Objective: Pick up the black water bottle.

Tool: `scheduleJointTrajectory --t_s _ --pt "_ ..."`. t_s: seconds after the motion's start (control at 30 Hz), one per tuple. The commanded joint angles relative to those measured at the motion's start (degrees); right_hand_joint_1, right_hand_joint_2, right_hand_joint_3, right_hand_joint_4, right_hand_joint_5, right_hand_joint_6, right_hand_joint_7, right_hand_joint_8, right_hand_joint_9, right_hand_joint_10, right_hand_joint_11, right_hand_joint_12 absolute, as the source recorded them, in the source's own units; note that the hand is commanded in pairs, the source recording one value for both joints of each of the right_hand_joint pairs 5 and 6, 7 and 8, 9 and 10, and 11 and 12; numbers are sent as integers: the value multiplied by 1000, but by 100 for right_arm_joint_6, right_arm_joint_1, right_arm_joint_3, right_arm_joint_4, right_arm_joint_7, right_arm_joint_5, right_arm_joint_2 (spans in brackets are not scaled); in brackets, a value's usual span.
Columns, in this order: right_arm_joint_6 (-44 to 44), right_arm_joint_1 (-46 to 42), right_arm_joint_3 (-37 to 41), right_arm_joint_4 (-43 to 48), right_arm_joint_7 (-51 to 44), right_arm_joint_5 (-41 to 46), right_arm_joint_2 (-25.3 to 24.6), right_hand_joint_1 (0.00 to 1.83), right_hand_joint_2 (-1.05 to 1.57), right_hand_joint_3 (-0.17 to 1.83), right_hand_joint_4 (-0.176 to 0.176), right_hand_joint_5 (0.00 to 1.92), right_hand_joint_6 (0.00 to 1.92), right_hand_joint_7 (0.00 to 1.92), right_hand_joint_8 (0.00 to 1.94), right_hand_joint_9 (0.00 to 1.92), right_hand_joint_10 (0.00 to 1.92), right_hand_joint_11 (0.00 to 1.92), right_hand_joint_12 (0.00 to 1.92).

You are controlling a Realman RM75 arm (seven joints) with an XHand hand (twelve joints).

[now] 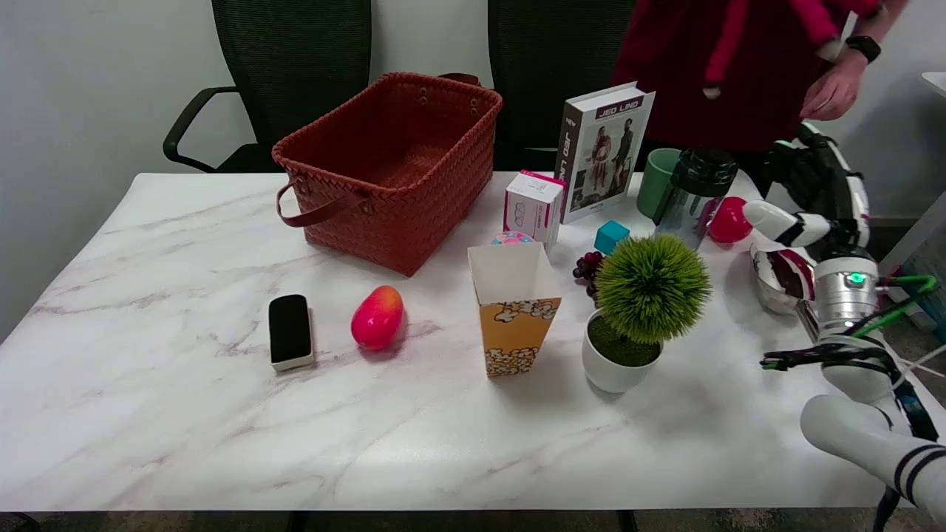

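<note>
The black water bottle (695, 193) stands upright at the back right of the table, a clear smoky body under a black lid. It sits between a green cup (656, 181) and a red object (730, 220), behind the round green plant (652, 287). My right hand (807, 193) hangs just right of the bottle, fingers apart and holding nothing, with one white finger pointing left towards the red object. A small gap separates the hand from the bottle.
A metal bowl (772, 284) lies under my forearm. A book (602, 151), pink box (533, 207), teal cube (611, 236), grapes (587, 267), popcorn carton (515, 307), woven basket (392, 166), mango (377, 318) and eraser (290, 331) share the table. A person (739, 66) stands behind.
</note>
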Motion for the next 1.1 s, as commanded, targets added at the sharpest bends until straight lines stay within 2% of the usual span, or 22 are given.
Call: scheduleJointTrajectory --t_s 0.03,0.4,1.1 --pt "-477 952 -932 -611 394 -299 32 1075 -352 812 0 272 272 501 501 509 509 454 454" --pt "-659 1151 -1337 -684 363 -316 -87 1081 -347 769 0 244 244 511 511 527 527 387 387" --pt "-659 1191 -1305 -748 363 -387 -111 1096 -326 738 0 249 249 516 516 534 534 361 361"
